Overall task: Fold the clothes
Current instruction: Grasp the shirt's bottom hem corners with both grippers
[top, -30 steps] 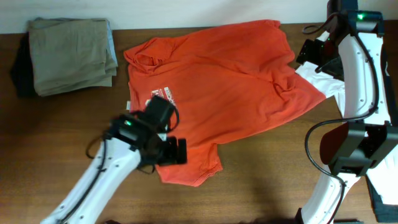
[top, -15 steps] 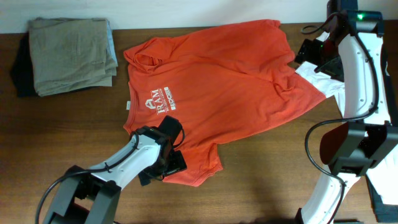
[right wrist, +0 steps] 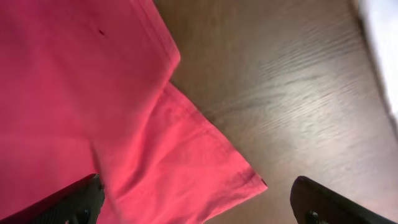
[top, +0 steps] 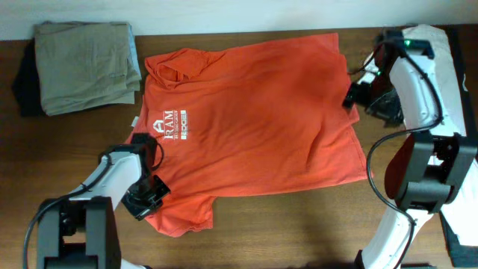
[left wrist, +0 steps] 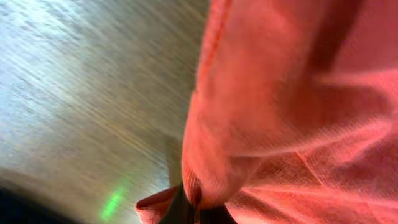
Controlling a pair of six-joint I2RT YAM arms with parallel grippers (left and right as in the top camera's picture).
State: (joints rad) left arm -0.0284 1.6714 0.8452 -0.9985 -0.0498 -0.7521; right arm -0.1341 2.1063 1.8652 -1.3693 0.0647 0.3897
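The clothes, a red-orange T-shirt (top: 254, 119) with white lettering (top: 172, 125), lie spread across the wooden table (top: 299, 224), collar toward the far left. My left gripper (top: 146, 196) is at the shirt's near-left sleeve, shut on a fold of the fabric (left wrist: 205, 186); only dark finger bases (left wrist: 180, 214) show under the cloth. My right gripper (top: 357, 93) hangs open over the shirt's right edge. In the right wrist view its two fingers (right wrist: 74, 199) straddle a hem corner (right wrist: 205, 162) without touching it.
Folded khaki-grey garments (top: 86, 63) are stacked at the far left corner, with a dark item (top: 25, 86) beside them. Something white (right wrist: 382, 43) lies right of the shirt. Bare wood runs along the near edge.
My left gripper has shut on the shirt's near-left part and pulled it left, so the shirt now lies flatter and further left. My right gripper has come in over the shirt's right edge.
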